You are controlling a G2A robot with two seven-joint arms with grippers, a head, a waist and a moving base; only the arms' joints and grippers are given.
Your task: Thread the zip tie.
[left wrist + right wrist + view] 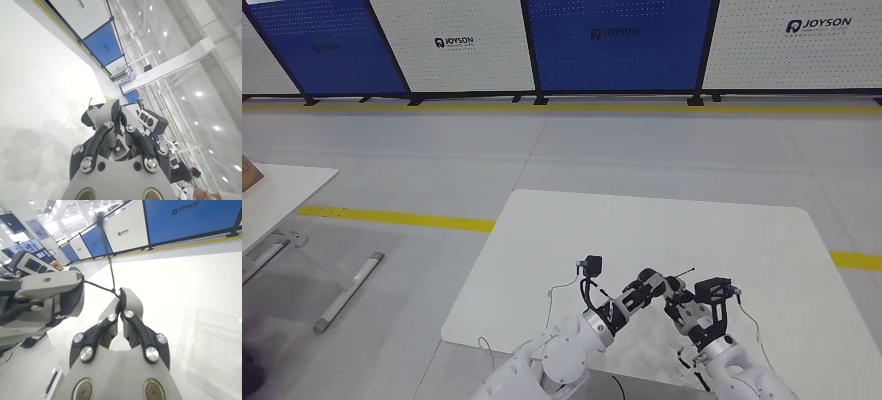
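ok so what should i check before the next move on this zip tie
1. Right gripper jaws shut on the zip tie: ok
2. Left gripper jaws shut on another stretch of it: ok
3. Tie between the two grippers without slack: ok
4. Tie actually threaded: cannot tell
5. Tie held clear of the table: ok

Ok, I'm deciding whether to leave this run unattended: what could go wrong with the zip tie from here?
1. The right gripper pinches the zip tie only at the very tips of its fingers; a small tug might pull it free.
2. The left gripper holds it close by with a short, seemingly taut stretch between; uneven motion could yank it out.
3. The long free end sticks up unsupported and may swing or snag.
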